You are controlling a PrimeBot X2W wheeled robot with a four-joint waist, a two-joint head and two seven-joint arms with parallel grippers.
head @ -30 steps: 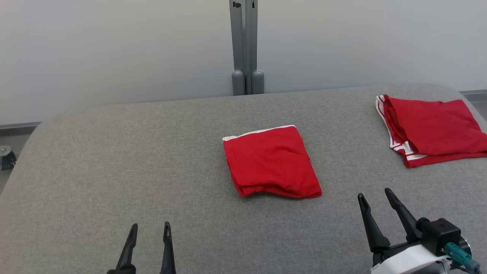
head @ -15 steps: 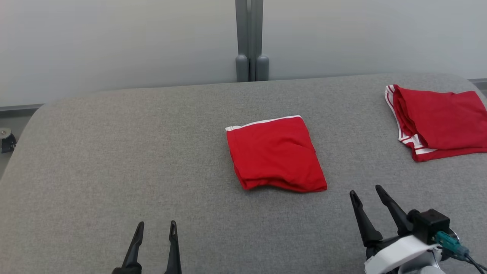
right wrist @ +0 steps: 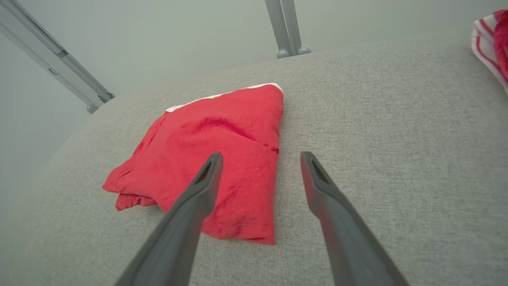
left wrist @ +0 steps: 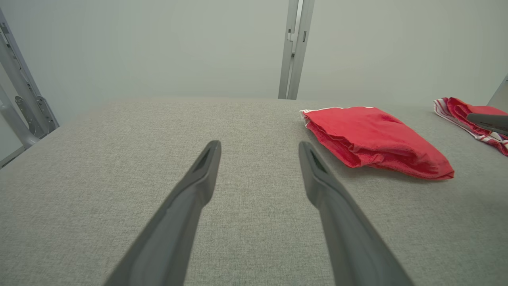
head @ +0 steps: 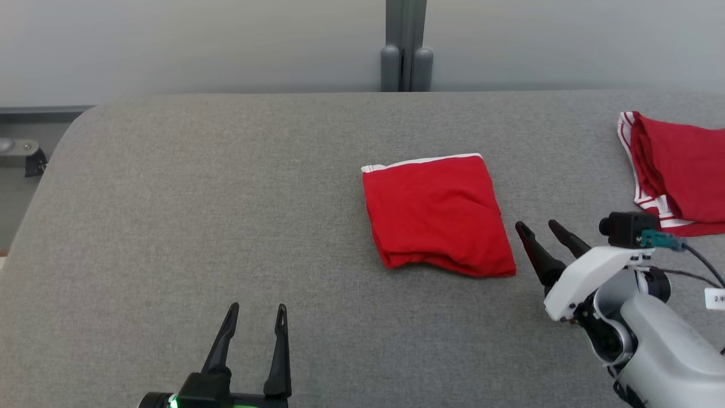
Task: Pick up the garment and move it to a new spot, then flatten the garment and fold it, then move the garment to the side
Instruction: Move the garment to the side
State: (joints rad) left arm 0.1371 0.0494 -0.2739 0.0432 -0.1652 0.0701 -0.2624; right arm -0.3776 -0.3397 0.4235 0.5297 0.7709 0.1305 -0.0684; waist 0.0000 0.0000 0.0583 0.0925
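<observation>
At the lower left of the head view the left gripper (head: 257, 309) was seen over the bare grey table (head: 170, 198), its jaws spread and empty. The folded red garment (head: 436, 215) was laid in the middle of the table. Its stacked layers were seen from the side in the left wrist view. The right gripper (head: 535, 225) was held just beside its right edge, jaws spread, nothing pinched. A second red garment (head: 679, 170) with white stripes was laid at the far right.
</observation>
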